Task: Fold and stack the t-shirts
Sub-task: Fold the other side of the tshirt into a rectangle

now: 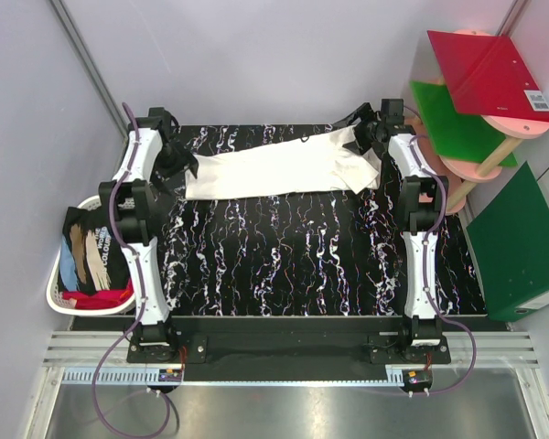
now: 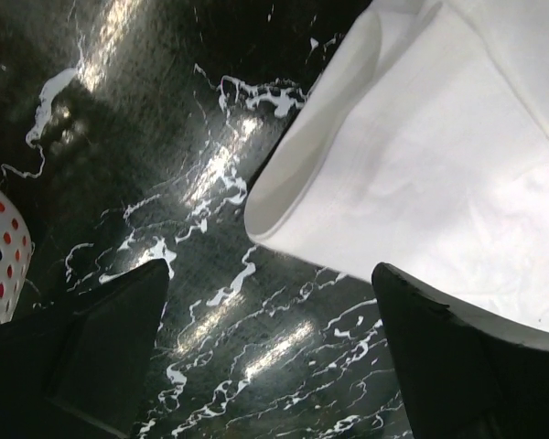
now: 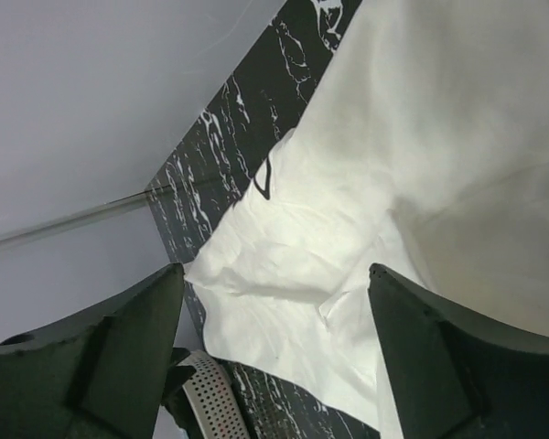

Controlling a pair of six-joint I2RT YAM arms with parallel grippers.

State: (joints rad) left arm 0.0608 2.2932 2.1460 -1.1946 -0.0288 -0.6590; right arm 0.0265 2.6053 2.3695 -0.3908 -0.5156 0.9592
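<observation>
The cream-white t-shirt [image 1: 284,169] lies stretched along the far side of the black marbled surface [image 1: 293,265]. Over the surface's far-left part the left fingers [image 2: 119,338] stand apart, holding nothing. Over its far-right part the right fingers [image 3: 119,347] are also spread, above the cloth.

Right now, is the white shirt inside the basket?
No, the white shirt lies spread across the far side of the black table; the basket sits off its left edge.

White wording shows on the black item in the basket. The red board [image 1: 489,69] carries a white barcode sticker [image 1: 538,99] whose print is too small to read; the small dark mark [image 3: 263,178] on the cream t-shirt [image 3: 421,137] cannot be deciphered.
</observation>
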